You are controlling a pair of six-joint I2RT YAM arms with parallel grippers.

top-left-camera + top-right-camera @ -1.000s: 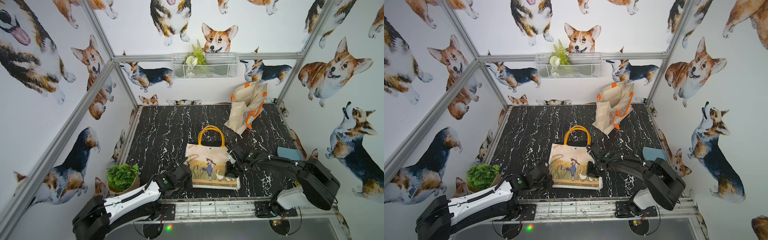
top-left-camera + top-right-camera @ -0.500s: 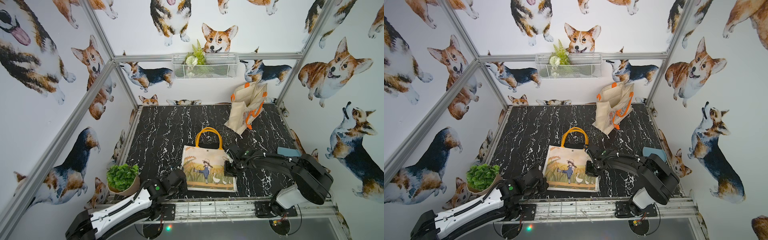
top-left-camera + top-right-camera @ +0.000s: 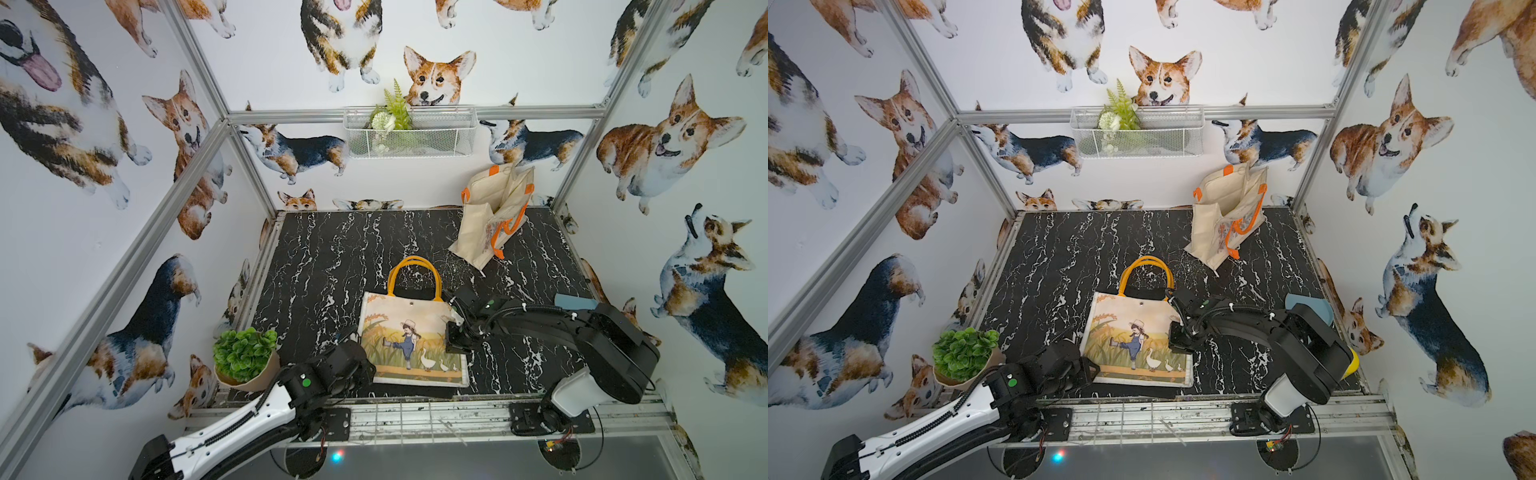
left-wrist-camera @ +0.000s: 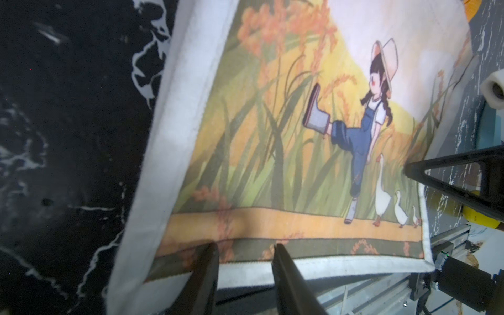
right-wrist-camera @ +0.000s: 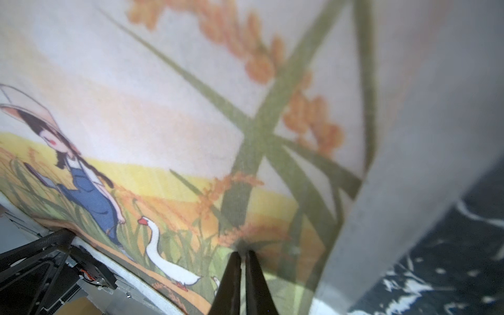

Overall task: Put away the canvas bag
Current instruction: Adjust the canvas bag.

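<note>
**Printed canvas bag point(image 3: 411, 340) flat on marble tabletop point(image 3: 324, 257), yellow handles point(image 3: 414, 259) pointing away from both arms.**
Near-left corner of bag: left gripper point(image 4: 244, 246) part-open over hem, gripping nothing. Right edge of bag: right gripper point(image 5: 244, 252) closed, apparently pinching front cloth. Beyond bag: wire basket point(image 3: 449, 137) holding fern point(image 3: 395, 104); beyond its right side, cream tote point(image 3: 494, 216) upright, contents hidden.

the canvas bag point(image 3: 399, 320) lies flat on the black marbled tabletop point(image 3: 332, 257), near its front edge, printed face up: a girl in a hat and blue overalls, white geese, golden grass and a cream border. its yellow-orange handles point(image 3: 415, 266) arch toward the table's middle.
</note>
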